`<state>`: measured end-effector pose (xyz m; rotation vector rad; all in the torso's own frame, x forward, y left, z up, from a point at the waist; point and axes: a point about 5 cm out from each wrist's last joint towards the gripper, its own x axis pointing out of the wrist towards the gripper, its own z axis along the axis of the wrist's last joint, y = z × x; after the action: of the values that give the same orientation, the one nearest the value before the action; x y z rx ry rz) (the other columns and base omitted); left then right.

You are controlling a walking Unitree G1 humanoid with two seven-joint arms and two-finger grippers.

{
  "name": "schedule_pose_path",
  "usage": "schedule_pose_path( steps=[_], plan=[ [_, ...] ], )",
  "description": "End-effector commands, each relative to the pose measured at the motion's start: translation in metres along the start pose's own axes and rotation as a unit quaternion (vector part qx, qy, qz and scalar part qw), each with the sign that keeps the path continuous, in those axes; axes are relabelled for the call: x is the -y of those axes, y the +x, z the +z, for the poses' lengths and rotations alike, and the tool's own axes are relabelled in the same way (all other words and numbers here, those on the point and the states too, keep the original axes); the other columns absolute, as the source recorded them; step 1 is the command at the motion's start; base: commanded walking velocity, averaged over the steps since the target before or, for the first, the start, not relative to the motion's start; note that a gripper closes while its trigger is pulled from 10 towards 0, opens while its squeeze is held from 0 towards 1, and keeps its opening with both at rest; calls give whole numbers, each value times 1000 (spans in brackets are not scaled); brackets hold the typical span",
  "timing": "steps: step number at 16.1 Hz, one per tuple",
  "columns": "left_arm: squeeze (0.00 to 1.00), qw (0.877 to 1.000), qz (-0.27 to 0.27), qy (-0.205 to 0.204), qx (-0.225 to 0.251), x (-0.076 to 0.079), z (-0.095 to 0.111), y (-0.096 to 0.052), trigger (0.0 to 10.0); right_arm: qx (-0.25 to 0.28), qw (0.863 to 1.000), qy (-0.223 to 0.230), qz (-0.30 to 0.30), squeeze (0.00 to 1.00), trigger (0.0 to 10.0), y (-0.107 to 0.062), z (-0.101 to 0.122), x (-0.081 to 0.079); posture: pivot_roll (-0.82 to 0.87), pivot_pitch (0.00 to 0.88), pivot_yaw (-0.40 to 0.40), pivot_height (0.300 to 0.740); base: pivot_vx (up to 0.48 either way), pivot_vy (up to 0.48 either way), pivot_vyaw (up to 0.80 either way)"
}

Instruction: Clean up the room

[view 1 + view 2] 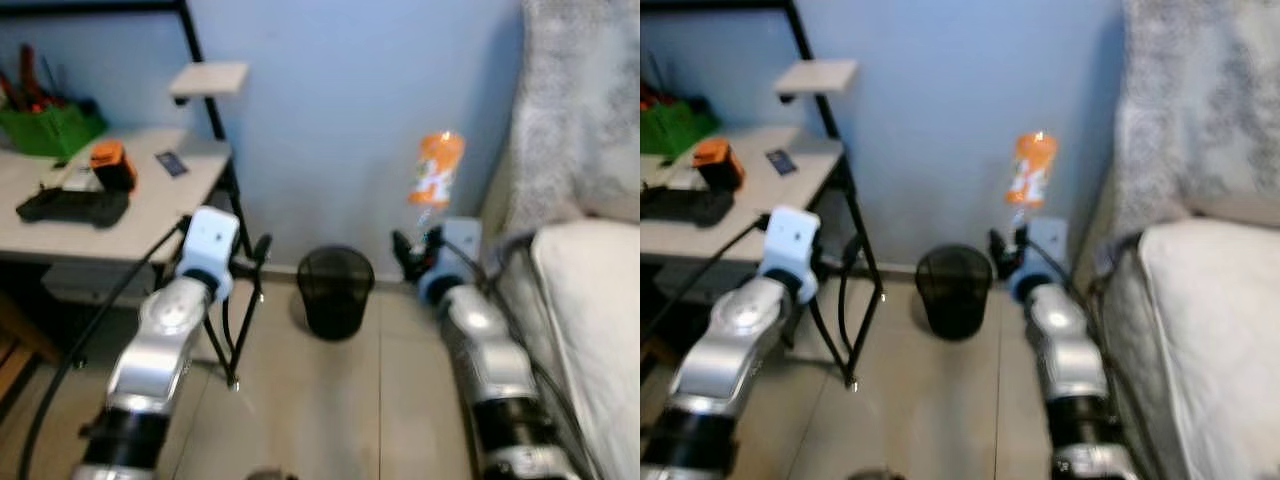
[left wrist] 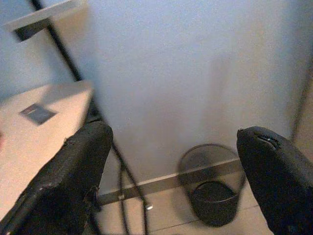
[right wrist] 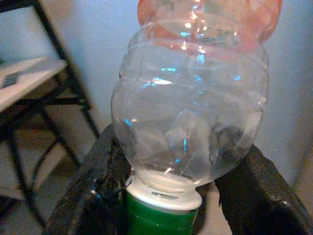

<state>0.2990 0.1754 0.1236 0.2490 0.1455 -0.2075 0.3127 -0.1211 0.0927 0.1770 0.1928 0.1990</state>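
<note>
Head views: right gripper [image 1: 414, 255] at 3 o'clock of frame centre, clamped on the neck of a clear plastic bottle with orange label and green cap [image 1: 436, 170], bottle inverted, cap down, body pointing up at 12. Round black wire-mesh wastebasket [image 1: 335, 291] on the tiled floor against the blue wall, at 8 o'clock of the bottle, near but apart. Left gripper [image 1: 262, 248] raised at 9 o'clock of the basket, beside the black-framed white desk [image 1: 150, 205]. Left wrist view: black fingers [image 2: 73, 176] spread wide apart, holding nothing, wastebasket [image 2: 212, 183] between them in the background. Right wrist view: fingers [image 3: 100, 186] pinch the bottle [image 3: 190, 122] just above the cap.
</note>
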Motion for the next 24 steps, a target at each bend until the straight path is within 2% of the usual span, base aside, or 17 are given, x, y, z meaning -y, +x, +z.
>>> schedule_pose_path(
  steps=[1, 9, 13, 16, 24],
  plan=[
    [353, 1000, -2, 3, 8, 1, 5, 1, 10000, 10, 1000, -7, -4, 0, 10000, 1, 6, 2, -35, 0, 75, 740, 364, 0, 0],
    [353, 1000, -10, 5, 7, 3, 5, 2, 10000, 11, 1000, -8, -4, 0, 10000, 2, 7, 3, -35, 0, 73, 740, 360, 0, 0],
    [349, 1000, -12, 5, 6, 3, 5, 2, 10000, 3, 1000, 5, -1, 0, 10000, 2, 6, 3, -36, 0, 73, 740, 362, 0, 0],
    [349, 1000, -13, 5, 5, 4, 5, 2, 10000, 4, 1000, -12, -2, 0, 10000, 2, 6, 4, -35, 0, 73, 740, 360, 0, -215],
    [345, 1000, -15, 3, 6, 4, 5, 2, 10000, 5, 1000, -12, -3, 0, 10000, 2, 7, 4, -35, 0, 71, 740, 362, 0, 0]
  ],
)
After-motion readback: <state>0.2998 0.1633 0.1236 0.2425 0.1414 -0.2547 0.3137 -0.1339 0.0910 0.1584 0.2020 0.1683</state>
